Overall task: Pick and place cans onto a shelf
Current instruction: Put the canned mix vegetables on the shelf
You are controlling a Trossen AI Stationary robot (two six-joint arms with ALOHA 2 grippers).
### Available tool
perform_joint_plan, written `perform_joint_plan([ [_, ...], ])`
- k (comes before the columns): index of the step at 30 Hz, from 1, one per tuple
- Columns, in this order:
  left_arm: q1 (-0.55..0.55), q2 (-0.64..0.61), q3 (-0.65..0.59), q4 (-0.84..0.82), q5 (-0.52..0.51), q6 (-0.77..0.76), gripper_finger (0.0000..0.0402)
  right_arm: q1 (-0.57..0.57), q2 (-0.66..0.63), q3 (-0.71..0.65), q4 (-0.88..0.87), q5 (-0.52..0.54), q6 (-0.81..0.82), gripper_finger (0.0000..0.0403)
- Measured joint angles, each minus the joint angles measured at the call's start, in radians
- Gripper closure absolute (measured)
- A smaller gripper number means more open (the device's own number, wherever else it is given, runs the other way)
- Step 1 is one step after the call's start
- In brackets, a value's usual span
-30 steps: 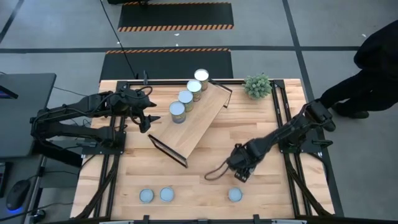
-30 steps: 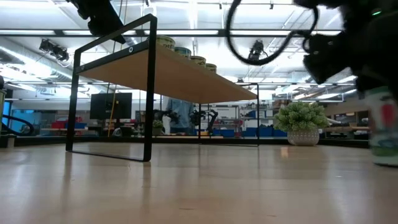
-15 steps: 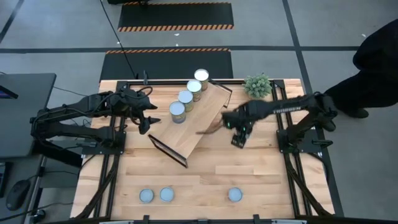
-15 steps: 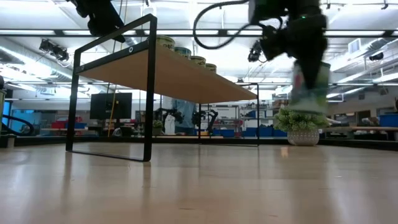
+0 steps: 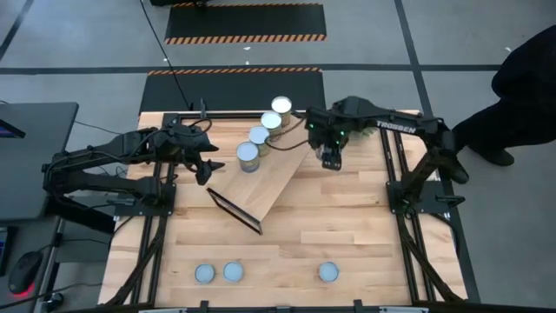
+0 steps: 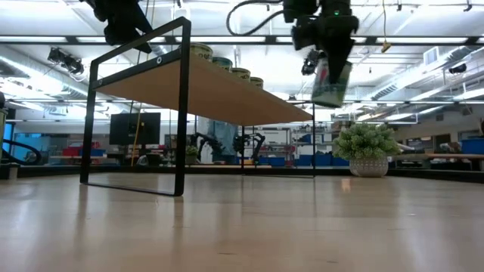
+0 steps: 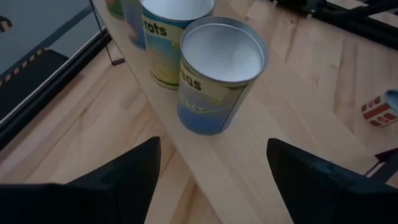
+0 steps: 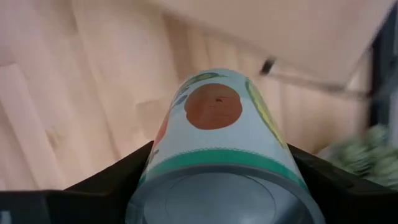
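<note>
Swinging up from the table's near right since a second ago, the right gripper (image 5: 329, 156) is now hanging in the air off the shelf's (image 5: 269, 178) far right corner, clamping a can (image 6: 330, 81). Four cans (image 5: 260, 136) are standing in a row along the shelf's left edge, leaving its right side open. Just beside the nearest of them, the left gripper (image 5: 205, 167) is waiting with fingers apart, while three cans (image 5: 233, 271) are sitting along the table's (image 5: 347, 226) near edge.

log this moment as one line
right hand: holds can, raised beside shelf | left hand: open beside shelf cans | table: three cans left
</note>
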Motion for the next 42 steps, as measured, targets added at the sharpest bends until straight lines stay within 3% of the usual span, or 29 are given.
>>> perform_joint_plan([
  [11, 0.0, 0.0, 0.0, 0.0, -0.002, -0.005, 0.0102, -0.036, 0.147, 0.291, -0.064, 0.076, -0.327, 0.011],
  [19, 0.0, 0.0, 0.0, 0.0, -0.002, 0.001, 0.0102, -0.035, 0.263, 0.403, -0.064, 0.105, -0.415, 0.011],
  [42, 0.0, 0.0, 0.0, -0.007, -0.002, 0.007, 0.0102, -0.053, 0.312, 0.427, -0.001, 0.135, -0.485, 0.005],
])
